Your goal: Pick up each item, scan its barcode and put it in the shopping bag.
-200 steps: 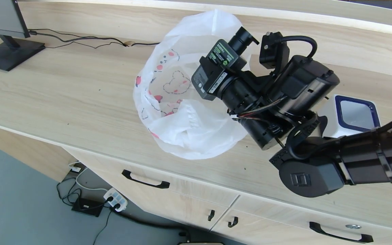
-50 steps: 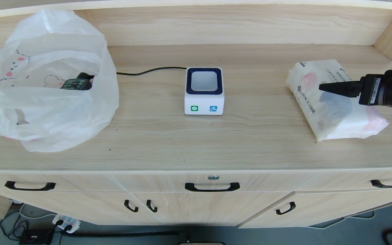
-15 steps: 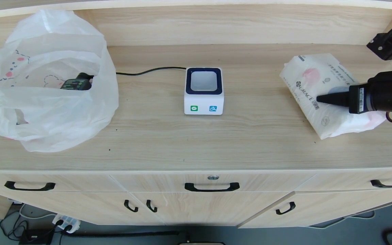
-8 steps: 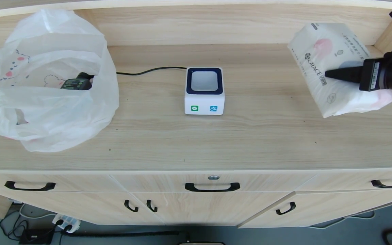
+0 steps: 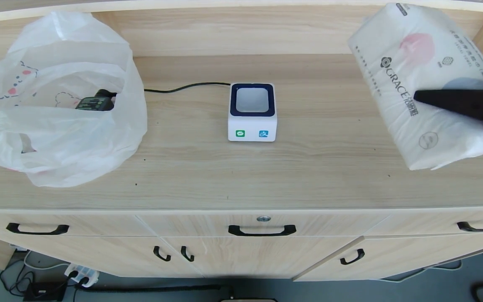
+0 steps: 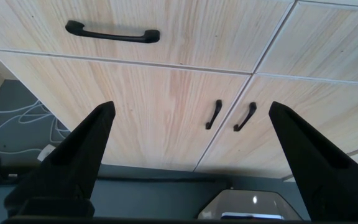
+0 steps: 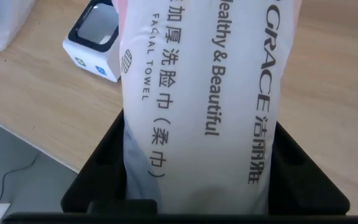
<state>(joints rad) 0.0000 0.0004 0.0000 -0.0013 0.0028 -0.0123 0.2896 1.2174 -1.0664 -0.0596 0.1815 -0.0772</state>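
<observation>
While the right gripper (image 7: 199, 124) is clamped on the white, soft plastic-wrapped pack of facial towels (image 5: 409, 63), one black finger on either side, we see the pack held over the right end of the pale wooden counter (image 5: 308, 167), well to the right of the small white box scanner (image 5: 252, 111). Its wrapper carries dark lettering and faint pink and grey-blue blotches (it sits tilted in the head view). Our left gripper (image 6: 191, 106) has its fingers wide apart, and the translucent white shopping bag (image 5: 57, 138) lies at the counter's left end.
</observation>
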